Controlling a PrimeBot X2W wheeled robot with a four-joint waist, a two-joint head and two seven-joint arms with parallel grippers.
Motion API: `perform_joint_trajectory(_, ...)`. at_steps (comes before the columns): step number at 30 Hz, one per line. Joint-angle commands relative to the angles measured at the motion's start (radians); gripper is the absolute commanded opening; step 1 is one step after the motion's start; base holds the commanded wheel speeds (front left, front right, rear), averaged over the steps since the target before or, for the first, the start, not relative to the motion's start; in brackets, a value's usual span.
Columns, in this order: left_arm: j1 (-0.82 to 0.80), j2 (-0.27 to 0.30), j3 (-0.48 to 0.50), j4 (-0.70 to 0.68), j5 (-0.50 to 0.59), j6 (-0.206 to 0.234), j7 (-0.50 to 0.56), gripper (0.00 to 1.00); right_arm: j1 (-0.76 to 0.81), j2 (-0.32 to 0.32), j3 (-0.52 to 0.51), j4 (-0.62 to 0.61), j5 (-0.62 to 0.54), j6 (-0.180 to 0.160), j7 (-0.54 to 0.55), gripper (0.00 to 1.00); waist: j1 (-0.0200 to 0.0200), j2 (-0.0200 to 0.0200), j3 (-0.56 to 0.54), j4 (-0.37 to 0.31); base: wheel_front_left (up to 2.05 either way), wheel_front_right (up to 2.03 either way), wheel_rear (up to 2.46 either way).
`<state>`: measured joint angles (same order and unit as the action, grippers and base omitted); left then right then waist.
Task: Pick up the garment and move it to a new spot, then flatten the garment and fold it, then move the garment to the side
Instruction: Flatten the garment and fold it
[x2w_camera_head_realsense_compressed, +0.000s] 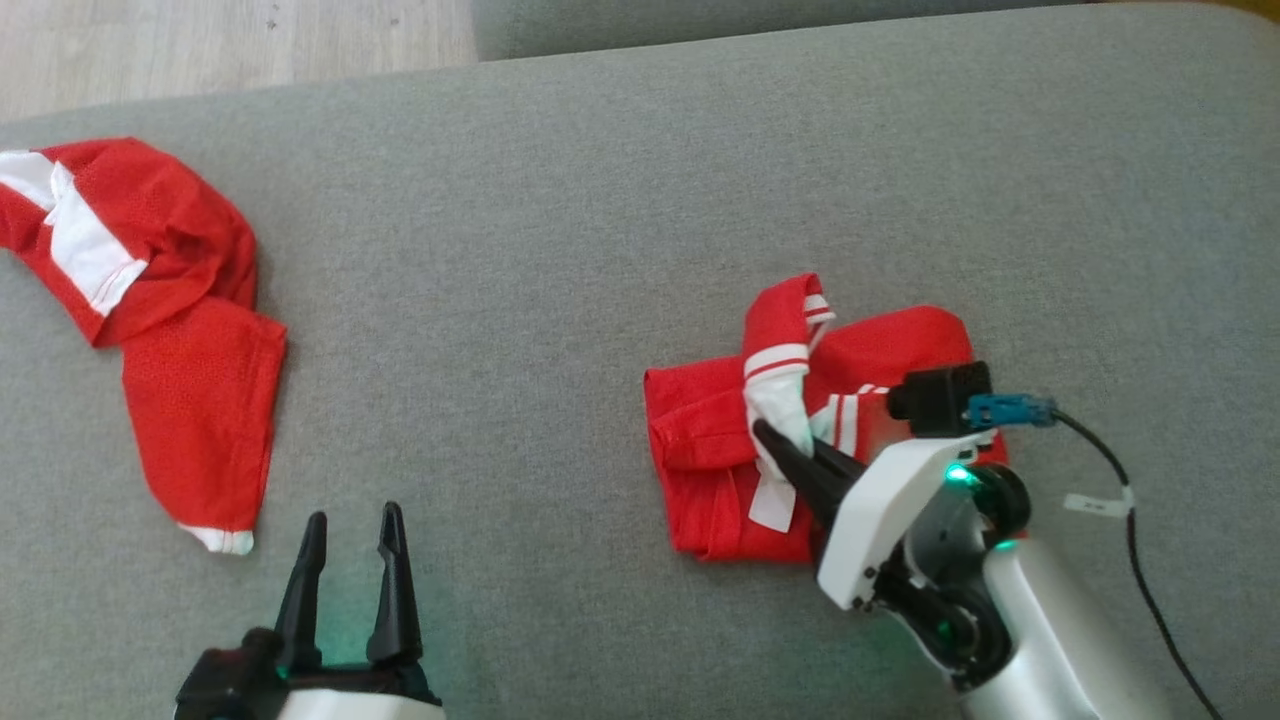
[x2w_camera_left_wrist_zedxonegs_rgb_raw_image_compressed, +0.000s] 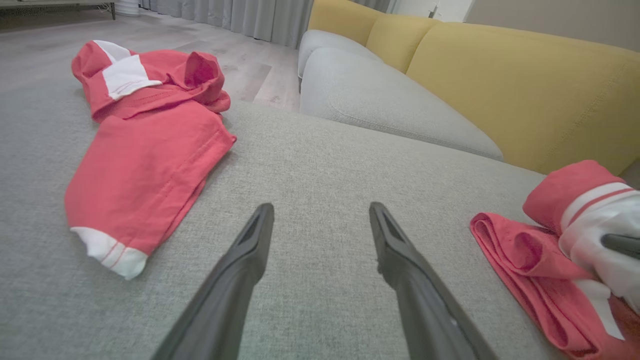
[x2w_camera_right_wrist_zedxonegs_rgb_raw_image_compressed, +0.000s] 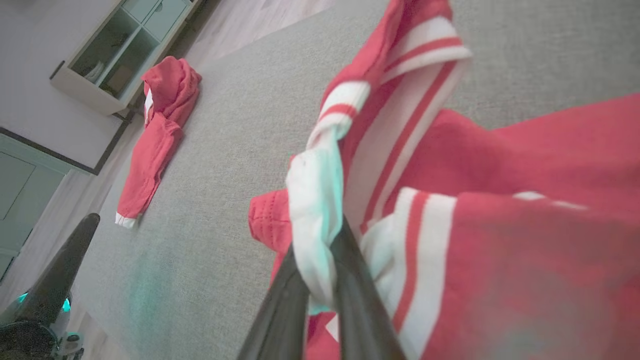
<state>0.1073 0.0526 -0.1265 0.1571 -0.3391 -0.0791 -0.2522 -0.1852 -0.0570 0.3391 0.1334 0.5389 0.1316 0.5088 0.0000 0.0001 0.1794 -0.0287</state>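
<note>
Right end effector (x2w_camera_head_realsense_compressed: 765, 432) clamped on garment (x2w_camera_head_realsense_compressed: 900, 345); left end effector (x2w_camera_head_realsense_compressed: 352, 515) apart; red shirt (x2w_camera_head_realsense_compressed: 200, 400) nearby.

No text, number, brand or sign can be read anywhere. The garment (x2w_camera_head_realsense_compressed: 700, 430) pinched between the jaws of the right gripper (x2w_camera_head_realsense_compressed: 768, 435) carries plain white stripes, not lettering. Well behind those jaws, a small white tag (x2w_camera_head_realsense_compressed: 1097, 503) hangs on the black cable (x2w_camera_head_realsense_compressed: 1135, 560); it is too small to tell whether anything is printed on it.
</note>
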Motion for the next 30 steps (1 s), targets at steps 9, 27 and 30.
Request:
perform_joint_trajectory(9,-0.008,-0.002,0.012,-0.004,0.009,0.009,-0.01,1.0,-0.042,0.007,0.145,-0.029,0.08,-0.001,-0.091,1.0,0.0,-0.0001,-0.032,-0.01,0.0,0.0,0.0)
perform_joint_trajectory(27,0.021,-0.002,-0.011,-0.002,0.003,0.018,-0.01,1.0,0.147,-0.033,-0.244,-0.165,-0.265,-0.001,-0.357,0.98,0.0,-0.0001,-0.101,0.026,0.0,0.0,0.0)
perform_joint_trajectory(30,0.017,-0.002,-0.018,0.0,0.002,0.017,-0.01,1.0,0.13,-0.064,-0.231,-0.059,-0.29,-0.001,-0.369,0.0,0.0,-0.0001,-0.1,0.035,0.0,0.0,0.0)
